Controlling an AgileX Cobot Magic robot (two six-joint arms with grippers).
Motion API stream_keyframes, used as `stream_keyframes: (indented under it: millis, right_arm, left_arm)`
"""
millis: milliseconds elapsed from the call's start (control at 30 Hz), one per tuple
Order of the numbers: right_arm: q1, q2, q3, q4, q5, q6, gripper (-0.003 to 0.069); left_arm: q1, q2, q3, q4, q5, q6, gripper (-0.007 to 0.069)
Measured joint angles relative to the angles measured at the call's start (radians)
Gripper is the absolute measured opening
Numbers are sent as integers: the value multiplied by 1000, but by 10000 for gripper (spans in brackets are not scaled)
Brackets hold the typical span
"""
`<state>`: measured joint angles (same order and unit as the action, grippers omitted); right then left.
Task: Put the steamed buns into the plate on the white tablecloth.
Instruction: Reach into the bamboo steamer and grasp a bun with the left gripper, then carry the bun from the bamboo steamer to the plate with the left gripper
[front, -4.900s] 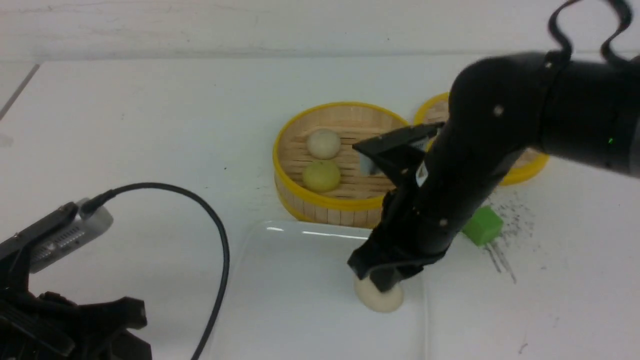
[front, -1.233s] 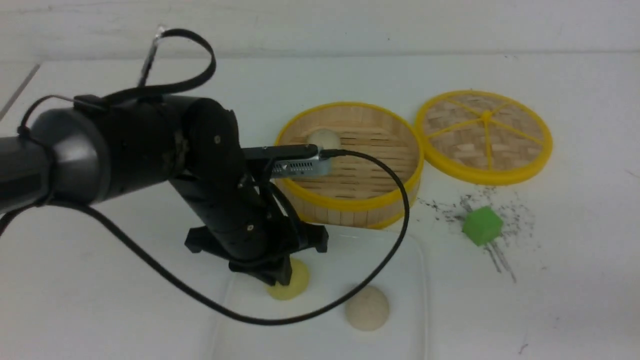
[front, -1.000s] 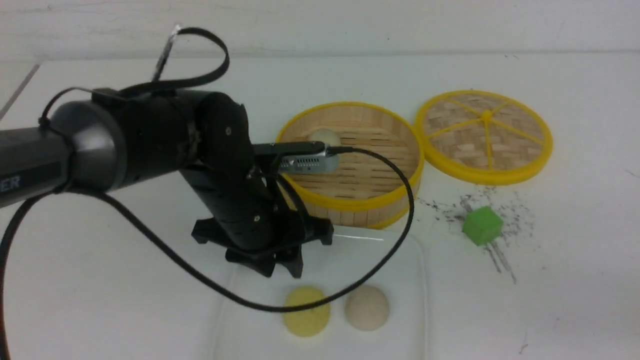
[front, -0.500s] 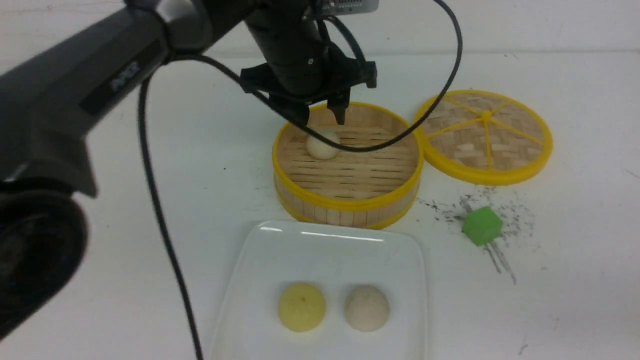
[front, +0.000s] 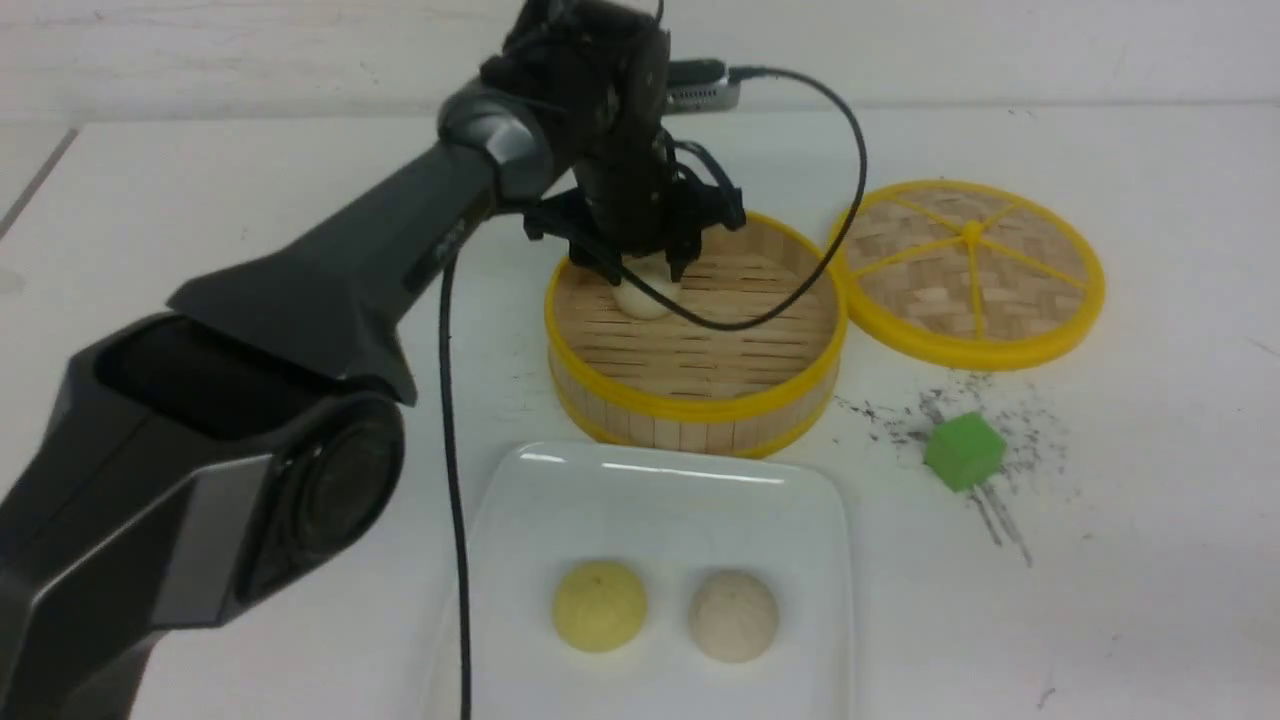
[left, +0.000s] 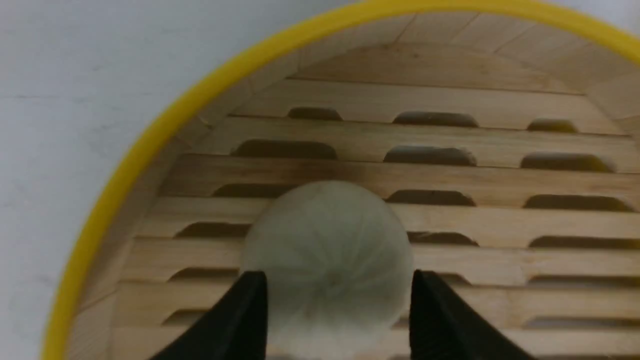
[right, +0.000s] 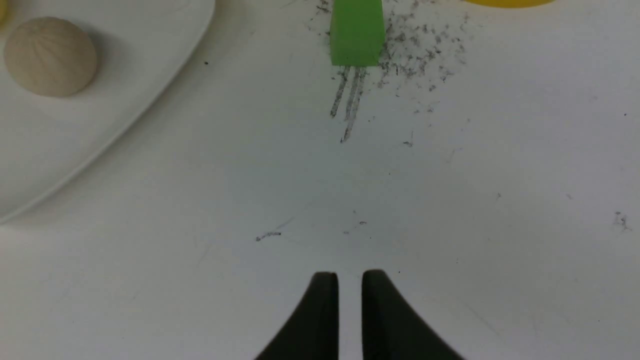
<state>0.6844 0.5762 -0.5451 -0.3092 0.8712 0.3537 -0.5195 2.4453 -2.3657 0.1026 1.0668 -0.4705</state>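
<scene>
Two steamed buns lie on the plate (front: 660, 500) at the front of the white tablecloth (front: 150, 180): a pale yellow bun (front: 598, 605) and a beige bun (front: 733, 615) beside it. A third, off-white bun (front: 640, 300) sits in the bamboo steamer (front: 700, 405). My left gripper (front: 645, 275) reaches down into the steamer, open, its black fingers (left: 240, 320) standing on either side of that bun (left: 327, 240). My right gripper (right: 350, 275) hovers over bare cloth, its jaws nearly together and holding nothing. It is out of the front view. The beige bun (right: 50, 56) and the plate (right: 125, 75) show there.
The steamer's round woven lid (front: 968, 270) lies to the right of the steamer. A green cube (front: 964, 452) sits among dark scuff marks right of the plate, also ahead of the right gripper as the green cube (right: 356, 32). The left arm's cable loops over the steamer.
The left gripper left the yellow bun on the plate, lifted, swung back over the steamer and has come down around the last bun there.
</scene>
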Motion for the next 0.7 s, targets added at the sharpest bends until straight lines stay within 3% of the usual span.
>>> stream_keyframes:
  millis: [67,133,233,467,700]
  right_arm:
    - [0,0,0,0,0,0,99]
    - [0,0,0,0,0,0,101]
    - [0,0,0,0,0,0,108]
    - [0,0,0,0,0,0,117]
    - [0,0,0,1,1,0,122]
  left_arm:
    - [0,12,0,0,-2,0,346]
    - [0,19,-1,-1,0,6,204]
    - [0,7,-5,-19,19,40,55]
    - [-8,-193,-4,-74,157,142,24]
    - [-17,-541,51,-90,170,200,24]
